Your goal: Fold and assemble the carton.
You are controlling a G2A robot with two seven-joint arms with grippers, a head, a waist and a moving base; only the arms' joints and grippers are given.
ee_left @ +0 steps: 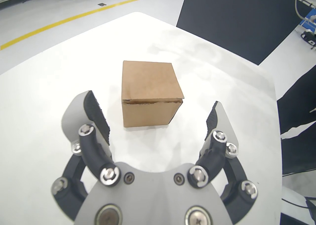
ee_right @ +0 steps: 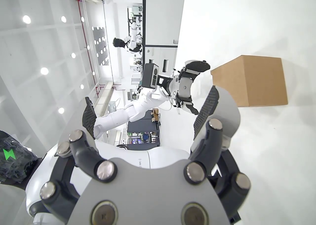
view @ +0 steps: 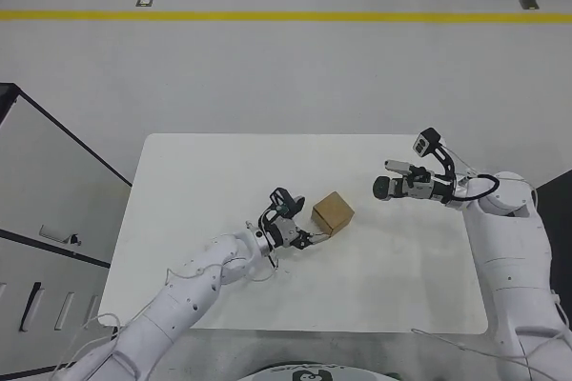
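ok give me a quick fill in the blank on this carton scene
The ___ carton stands closed on the white table.
The left gripper, near the carton, is ___.
The right gripper, farther off, holds ___.
Missing words: brown; open; nothing.

Closed brown cardboard carton [ee_left: 150, 92] stands upright mid-table [ee_left: 61, 75].

carton [view: 333, 211] on table [view: 219, 171], left tool [view: 312, 239] beside
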